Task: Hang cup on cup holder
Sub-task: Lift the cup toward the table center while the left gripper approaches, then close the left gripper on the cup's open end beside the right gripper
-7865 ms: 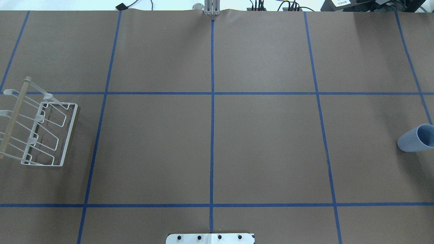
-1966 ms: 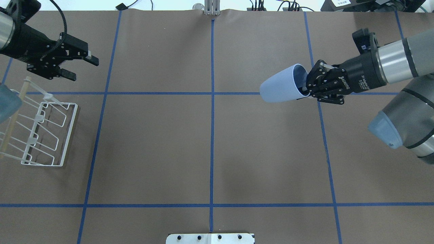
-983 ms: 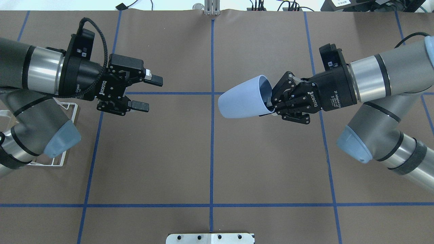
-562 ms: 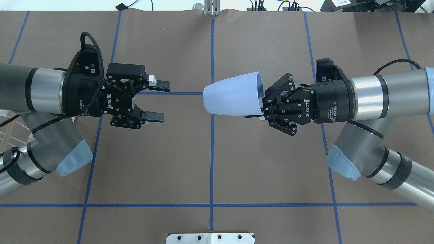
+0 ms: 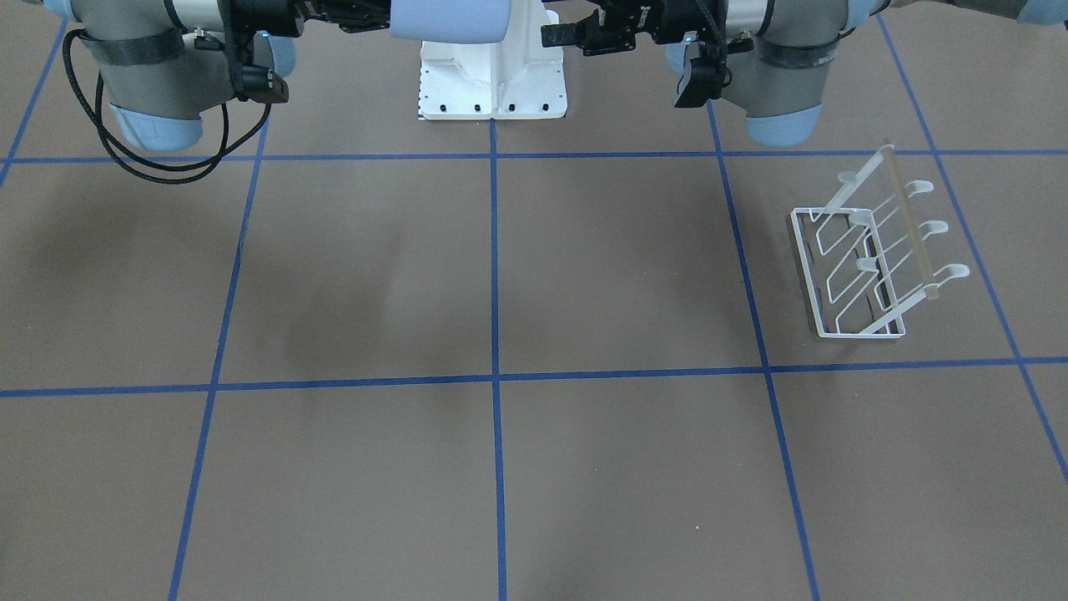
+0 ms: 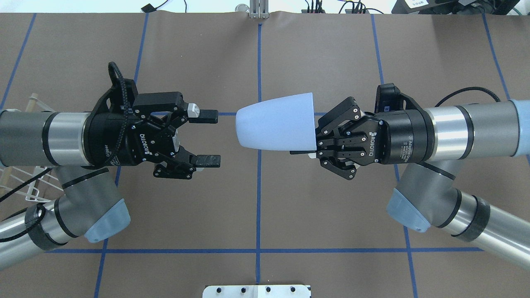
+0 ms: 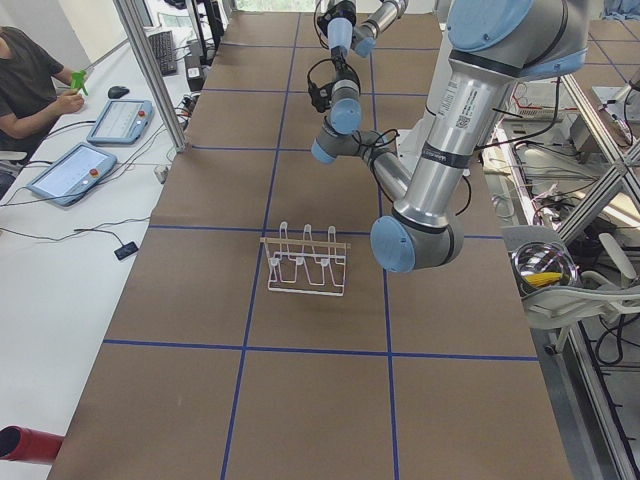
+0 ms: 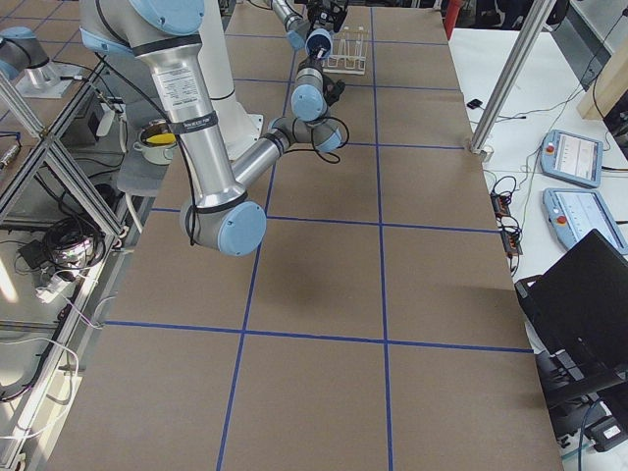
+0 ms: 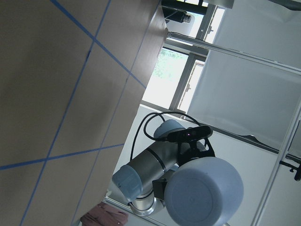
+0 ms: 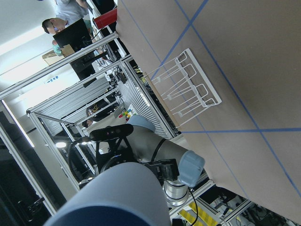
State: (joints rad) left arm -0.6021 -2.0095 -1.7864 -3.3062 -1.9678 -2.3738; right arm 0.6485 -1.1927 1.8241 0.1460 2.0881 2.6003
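My right gripper [image 6: 313, 145] is shut on the rim of the pale blue cup [image 6: 275, 122]. It holds the cup sideways above the table's middle, closed bottom pointing at my left gripper [image 6: 215, 138]. The left gripper is open and empty, a short gap from the cup's bottom, which shows at the lower right of the left wrist view [image 9: 204, 190]. The white wire cup holder [image 5: 868, 267] stands on the table on my left side. In the overhead view it [image 6: 35, 193] is mostly hidden under the left arm. It also shows in the right wrist view [image 10: 188, 89], behind the cup [image 10: 117, 197].
The robot's white base [image 5: 492, 75] stands at the near table edge between the arms. Blue tape lines [image 6: 258, 198] divide the brown table. An operator [image 7: 30, 80] sits beside tablets off the far edge.
Both arms have moved towards the table's middle. The right gripper carried the cup leftward and levelled it. The left gripper stayed open and came closer to the cup's bottom.
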